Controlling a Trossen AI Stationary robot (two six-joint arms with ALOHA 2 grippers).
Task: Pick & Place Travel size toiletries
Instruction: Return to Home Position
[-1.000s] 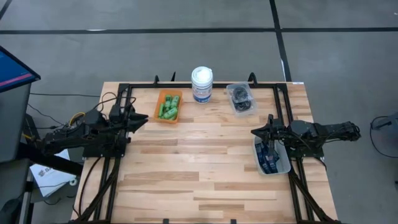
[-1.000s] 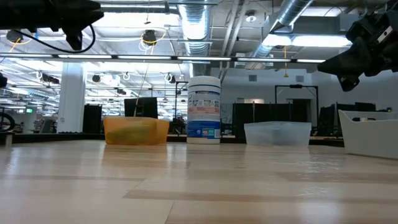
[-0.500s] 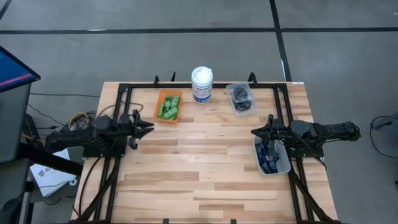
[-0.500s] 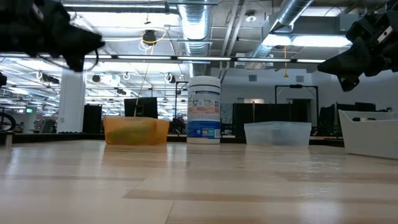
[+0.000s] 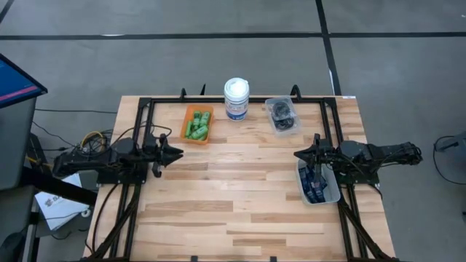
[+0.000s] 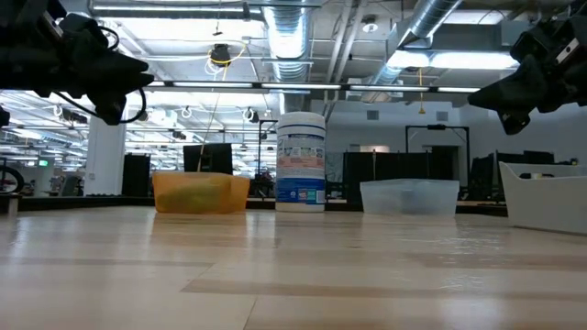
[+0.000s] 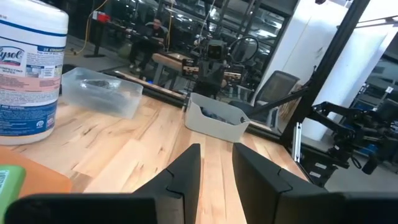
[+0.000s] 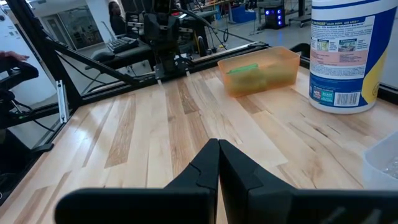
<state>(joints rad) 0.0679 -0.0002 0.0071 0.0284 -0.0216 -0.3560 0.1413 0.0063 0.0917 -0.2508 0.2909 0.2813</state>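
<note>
Near the right tool (image 5: 297,154), navy tubes (image 5: 313,186) seemingly lie in a bin (image 5: 336,195).

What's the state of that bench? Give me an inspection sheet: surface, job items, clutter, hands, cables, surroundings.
Surface: wooden table, nothing loose seen outside the bins.
Job's things: green bottles in the orange bin; black discs in the clear bin; blue tubes in the gray bin.
Clutter: white canister upright between the orange and clear bins.
Hands: left hand over the table's left side, fingers slightly apart, holding nothing; right hand by the gray bin, fingers together, holding nothing.
Cables: loose wires beside the left arm's base.
Surroundings: gray floor; papers on it at left.
</note>
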